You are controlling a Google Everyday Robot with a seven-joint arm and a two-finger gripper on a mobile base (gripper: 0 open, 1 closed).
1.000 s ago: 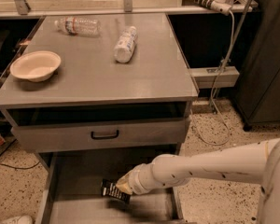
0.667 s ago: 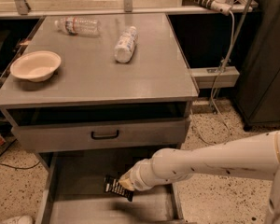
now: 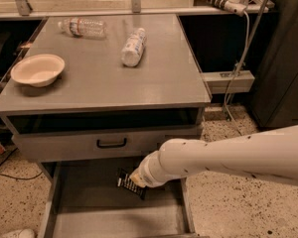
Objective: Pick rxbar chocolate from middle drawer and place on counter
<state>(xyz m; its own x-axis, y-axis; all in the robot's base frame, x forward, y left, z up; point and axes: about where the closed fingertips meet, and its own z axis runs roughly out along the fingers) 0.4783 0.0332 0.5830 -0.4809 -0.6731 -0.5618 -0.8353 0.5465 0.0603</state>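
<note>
Your gripper point(image 3: 138, 178) is over the open middle drawer point(image 3: 89, 217), holding the rxbar chocolate point(image 3: 129, 185); it has lifted the bar. The bar pokes out to its left, long axis running far-left to near-right. The counter point(image 3: 164, 78) lies above, farther back.

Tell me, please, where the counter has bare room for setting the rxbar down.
The counter is bare along its front and right side, right of the bowl and white-labelled bottle. The back left is crowded: clear bottle, bowl. The claw is over the middle drawer, holding the rxbar chocolate.
</note>
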